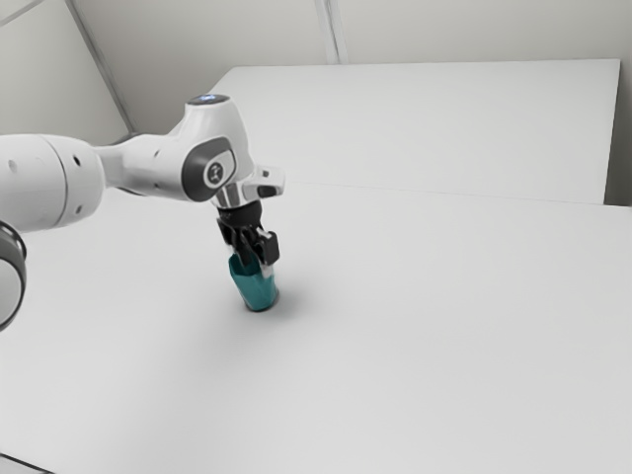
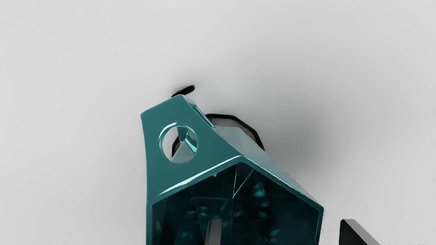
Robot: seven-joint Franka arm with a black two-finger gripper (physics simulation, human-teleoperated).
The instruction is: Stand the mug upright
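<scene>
A broad, plain white table [image 1: 444, 336] carries a teal mug [image 1: 259, 291], mouth up, left of center in the exterior view, with a soft gray shadow [image 1: 292, 302] spread across the surface beside its base. In the wrist view, a dark curved band [image 2: 235, 116] edges the mug's base, and a short dark mark [image 2: 185, 90], its nature unclear, shows just beyond the handle [image 2: 160, 119].

White tabletop [image 1: 444, 346], backed by a broad pale panel [image 1: 425, 128], grey wall [image 1: 474, 30] marked by a narrow strip [image 1: 333, 30], thin dark line [image 1: 25, 463] seen at the exterior view's lower left corner
</scene>
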